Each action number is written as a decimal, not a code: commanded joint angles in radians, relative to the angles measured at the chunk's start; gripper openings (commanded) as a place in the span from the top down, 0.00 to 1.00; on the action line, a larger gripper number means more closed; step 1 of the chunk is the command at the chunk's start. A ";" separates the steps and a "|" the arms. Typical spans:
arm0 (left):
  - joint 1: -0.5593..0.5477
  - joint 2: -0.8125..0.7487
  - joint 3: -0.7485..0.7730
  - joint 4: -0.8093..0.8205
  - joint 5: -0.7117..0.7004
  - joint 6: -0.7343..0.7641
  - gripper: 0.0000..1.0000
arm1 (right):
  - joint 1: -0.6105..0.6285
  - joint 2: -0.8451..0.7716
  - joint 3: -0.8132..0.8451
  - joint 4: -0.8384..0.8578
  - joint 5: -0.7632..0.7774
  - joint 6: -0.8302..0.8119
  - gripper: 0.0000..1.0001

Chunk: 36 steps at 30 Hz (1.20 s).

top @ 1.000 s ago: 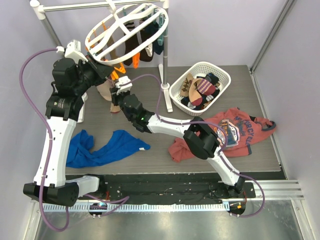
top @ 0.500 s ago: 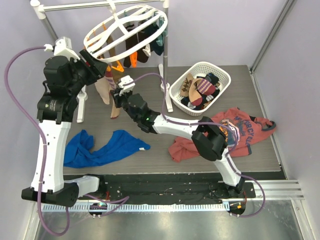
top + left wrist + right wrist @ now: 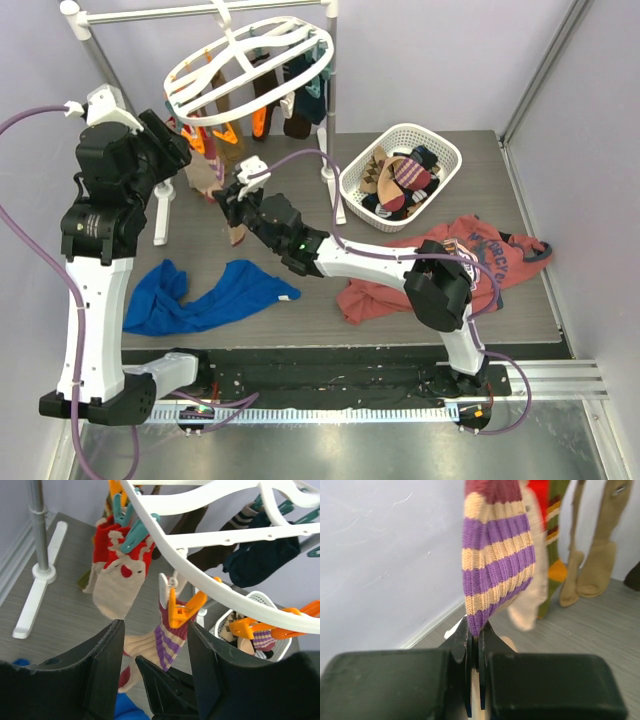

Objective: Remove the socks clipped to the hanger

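The white oval hanger (image 3: 250, 60) hangs from the rail with several socks clipped under it. In the left wrist view its ring (image 3: 210, 540) crosses the top. An orange clip (image 3: 182, 612) holds a purple-and-beige striped sock (image 3: 170, 640). My right gripper (image 3: 228, 195) is shut on that sock's lower end (image 3: 497, 555), jaws (image 3: 475, 637) pinched on the fabric. My left gripper (image 3: 155, 652) is open and empty, just below the ring, with the clip and sock showing between its fingers; from above it (image 3: 165, 140) sits left of the hanger. A red-and-beige sock (image 3: 117, 575) hangs from a teal clip (image 3: 132, 535).
A white lattice basket (image 3: 440, 145) with several socks stands at the back right. A blue shirt (image 3: 210, 295) lies front left, a red printed shirt (image 3: 460, 260) front right. The metal rail stand's post (image 3: 328, 110) and foot (image 3: 40, 570) stand close by.
My left gripper has drawn back to the left, away from the hanger's rim. The hanger has swung back toward level. My right gripper still holds the striped sock and has shifted slightly up.
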 commanded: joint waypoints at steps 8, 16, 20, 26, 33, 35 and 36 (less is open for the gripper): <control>0.017 0.038 0.066 -0.091 -0.186 0.032 0.48 | 0.023 -0.004 0.113 -0.054 -0.039 0.058 0.99; 0.017 0.027 -0.018 0.054 0.041 0.044 0.50 | 0.023 0.007 0.119 -0.037 -0.034 0.066 0.99; 0.017 0.041 -0.041 0.096 0.078 0.048 0.51 | 0.023 0.006 0.116 -0.035 -0.036 0.066 0.99; 0.017 0.050 -0.059 0.152 0.092 0.048 0.51 | 0.024 0.004 0.110 -0.029 -0.039 0.058 0.99; 0.017 0.071 -0.049 0.176 0.087 0.056 0.53 | 0.023 -0.004 0.110 -0.026 -0.040 0.049 0.99; 0.017 0.078 -0.032 0.148 0.070 0.056 0.55 | 0.023 -0.005 0.108 -0.026 -0.040 0.045 0.99; 0.017 0.076 -0.032 0.145 0.063 0.059 0.55 | 0.024 -0.005 0.107 -0.026 -0.040 0.045 0.99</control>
